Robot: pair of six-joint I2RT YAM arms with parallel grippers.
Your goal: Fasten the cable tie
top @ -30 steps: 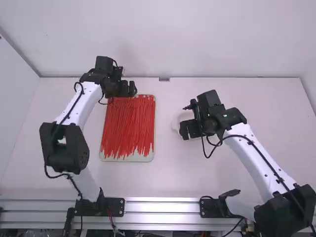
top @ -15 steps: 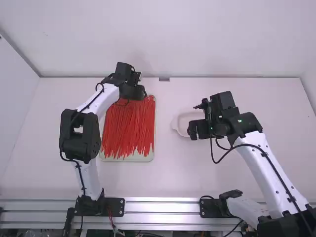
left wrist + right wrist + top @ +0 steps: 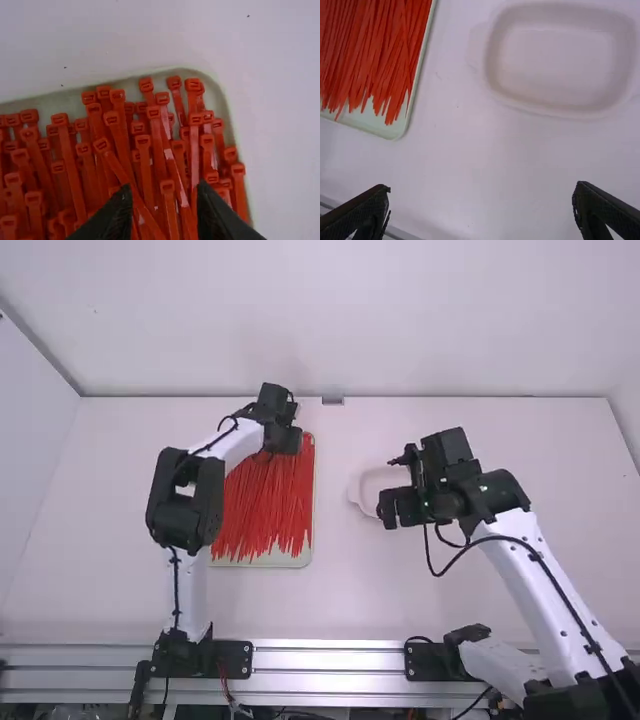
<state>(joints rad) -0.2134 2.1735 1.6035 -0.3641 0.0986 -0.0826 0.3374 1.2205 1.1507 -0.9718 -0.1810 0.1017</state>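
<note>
hovering with left fingers [image 3: 117, 212] narrowly parted over crowded red cable ties [image 3: 145, 145] on the tray [image 3: 65, 97], with right fingers [image 3: 360, 210] spread wide above the desk [image 3: 495, 150] by the dish [image 3: 560, 65]; risking several overlapping ties pinched together.

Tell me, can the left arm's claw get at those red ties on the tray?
Probably yes. The left claw hangs open right above the red ties, and nothing sits between them.

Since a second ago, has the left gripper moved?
Yes: the left gripper shifted rightward along the far end of the cable-tie tray, toward its right corner.
</note>
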